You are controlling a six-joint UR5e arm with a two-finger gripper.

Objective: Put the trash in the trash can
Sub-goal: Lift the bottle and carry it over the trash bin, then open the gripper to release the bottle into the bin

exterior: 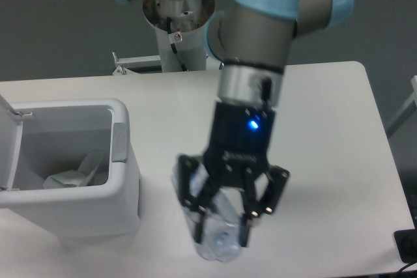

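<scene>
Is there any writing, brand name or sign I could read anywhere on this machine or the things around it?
No words or numbers are legible.
Small white sticker with a red mark on the white robot pedestal: too small to read.
Clear plastic water bottle in the black two-finger gripper: its label is blurred.

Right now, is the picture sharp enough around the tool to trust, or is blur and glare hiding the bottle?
Fixed camera: the tool and wrist look soft, motion-blurred and close to the lens; the clear bottle between the fingers shows only as a pale bluish smear against the white table. The bin and the wrapper inside it are fairly sharp. No strong glare; shadows are faint.
</scene>
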